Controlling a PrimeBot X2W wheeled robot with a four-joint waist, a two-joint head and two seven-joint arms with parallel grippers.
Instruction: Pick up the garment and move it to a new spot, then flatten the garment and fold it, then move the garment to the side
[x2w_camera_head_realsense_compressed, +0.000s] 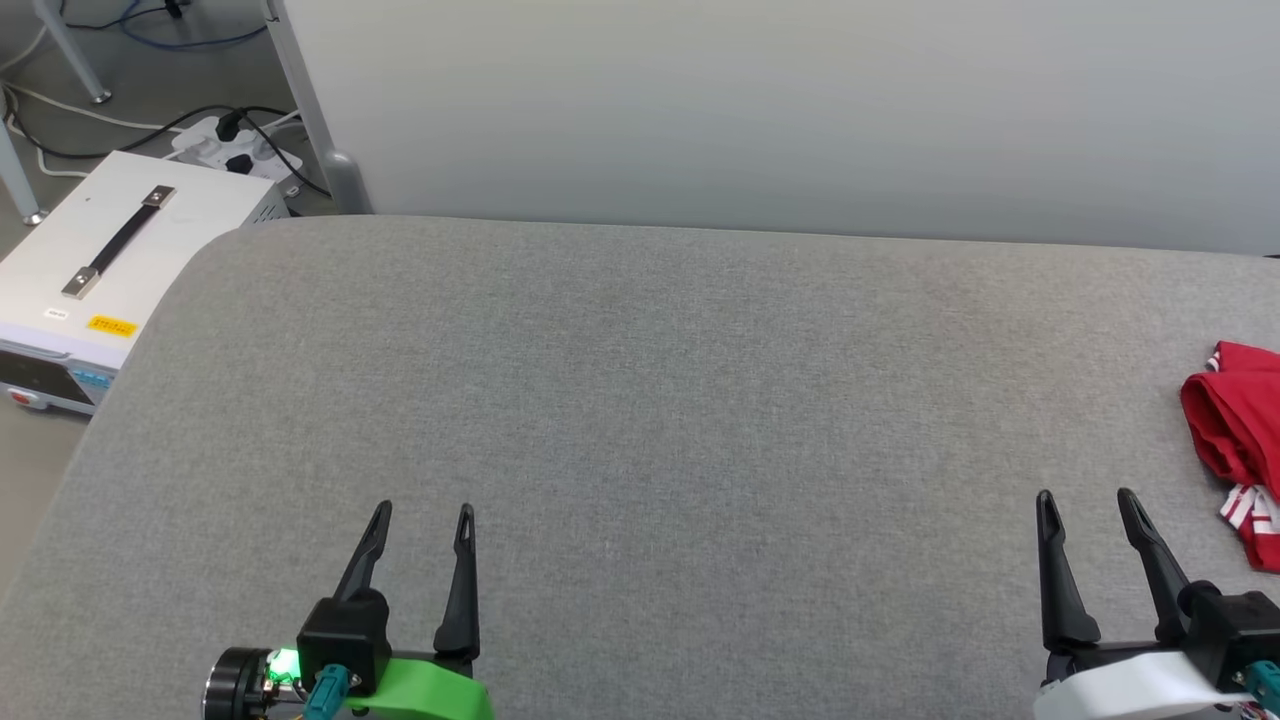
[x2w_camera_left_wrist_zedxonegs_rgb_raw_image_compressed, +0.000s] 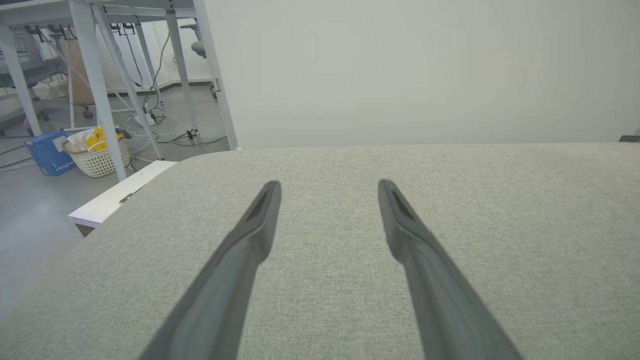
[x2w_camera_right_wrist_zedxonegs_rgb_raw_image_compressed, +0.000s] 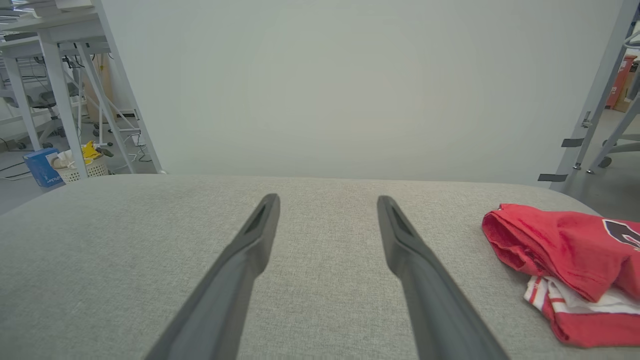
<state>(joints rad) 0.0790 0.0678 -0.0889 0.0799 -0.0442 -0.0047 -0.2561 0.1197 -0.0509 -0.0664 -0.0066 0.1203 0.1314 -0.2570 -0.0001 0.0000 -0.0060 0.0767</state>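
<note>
In the head view, the garment (x2w_camera_head_realsense_compressed: 1235, 425) lies in a soft red heap at the far right of the grey table (x2w_camera_head_realsense_compressed: 640, 400), partly cut off by the picture's edge, with striped trim (x2w_camera_head_realsense_compressed: 1245, 508) at its near end. Your left gripper (x2w_camera_head_realsense_compressed: 424, 512) and right gripper (x2w_camera_head_realsense_compressed: 1085, 497) sit raised at the near side, fingers spread and nothing between them. The right one is near the garment but apart from it. In the left wrist view the left fingers (x2w_camera_left_wrist_zedxonegs_rgb_raw_image_compressed: 250, 240) stand wide over bare table, well apart from the garment. In the right wrist view the right fingers (x2w_camera_right_wrist_zedxonegs_rgb_raw_image_compressed: 415, 250) are just as wide, and the garment lies off to their right. It is loosely doubled over, with a white sleeve (x2w_camera_right_wrist_zedxonegs_rgb_raw_image_compressed: 575, 295) poking out from under the red and a bit of dark lettering (x2w_camera_right_wrist_zedxonegs_rgb_raw_image_compressed: 622, 232) on top. That heap could be a shirt waiting to be lifted or one already folded and set aside, so settle which before committing. Either way the layers are loose, and a finger catching the trim would probably drag them, so pass above the cloth.
</note>
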